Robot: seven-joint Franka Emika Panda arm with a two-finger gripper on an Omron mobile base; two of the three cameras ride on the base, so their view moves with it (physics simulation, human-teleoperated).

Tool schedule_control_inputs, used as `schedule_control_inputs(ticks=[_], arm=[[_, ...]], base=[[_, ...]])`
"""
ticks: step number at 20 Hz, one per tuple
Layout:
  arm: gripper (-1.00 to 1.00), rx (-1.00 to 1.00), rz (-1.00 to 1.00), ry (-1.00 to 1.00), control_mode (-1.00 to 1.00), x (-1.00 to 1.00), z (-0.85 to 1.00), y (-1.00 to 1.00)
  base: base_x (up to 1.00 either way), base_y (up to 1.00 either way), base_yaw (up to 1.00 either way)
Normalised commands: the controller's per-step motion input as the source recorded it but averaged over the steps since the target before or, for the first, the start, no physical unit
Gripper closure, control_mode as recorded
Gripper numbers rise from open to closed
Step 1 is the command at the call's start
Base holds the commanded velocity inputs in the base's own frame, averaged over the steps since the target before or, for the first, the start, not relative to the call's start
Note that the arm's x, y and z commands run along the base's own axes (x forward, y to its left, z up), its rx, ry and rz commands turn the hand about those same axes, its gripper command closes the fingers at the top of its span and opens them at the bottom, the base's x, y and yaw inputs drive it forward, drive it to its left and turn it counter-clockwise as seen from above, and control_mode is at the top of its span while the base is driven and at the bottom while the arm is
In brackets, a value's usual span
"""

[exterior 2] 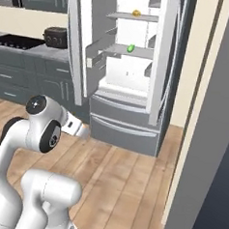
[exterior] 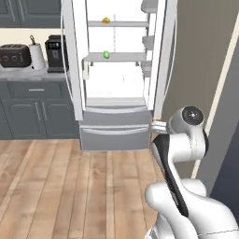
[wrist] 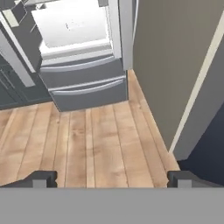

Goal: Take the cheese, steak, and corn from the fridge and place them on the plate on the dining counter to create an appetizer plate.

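1. Standing open at the upper centre of the left base view: the fridge (exterior: 114,70), both doors swung wide, grey drawers below.
2. The cheese (exterior: 106,20) (orange-yellow) sits on the upper shelf, top centre of the frame.
3. The corn (exterior: 106,54) (bright green) lies on the shelf beneath, directly below the cheese.
4. The gripper (wrist: 112,178), bottom of the hand view: jaws spread wide, nothing between them, over the wood floor (wrist: 87,144) short of the fridge drawers.
5. Toaster (exterior: 15,55) and coffee machine (exterior: 56,52) on the light grey worktop, upper left.
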Motion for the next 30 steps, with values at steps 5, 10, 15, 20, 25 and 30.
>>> schedule_control_inputs(ticks=[5, 10, 15, 20, 25, 30], arm=[[-1.0, 0.0, 0.0, 0.0, 1.0, 0.0, 0.0, 0.0], [-1.0, 0.0, 0.0, 0.0, 1.0, 0.0, 0.0, 0.0], [-1.0, 0.0, 0.0, 0.0, 1.0, 0.0, 0.0, 0.0], [-1.0, 0.0, 0.0, 0.0, 1.0, 0.0, 0.0, 0.0], [-1.0, 0.0, 0.0, 0.0, 1.0, 0.0, 0.0, 0.0], [-1.0, 0.0, 0.0, 0.0, 1.0, 0.0, 0.0, 0.0]], base=[[1.0, 0.14, -0.08], [1.0, 0.32, -0.08], [1.0, 0.26, -0.08], [1.0, 0.08, -0.08], [1.0, 0.14, -0.08], [1.0, 0.16, -0.05]])
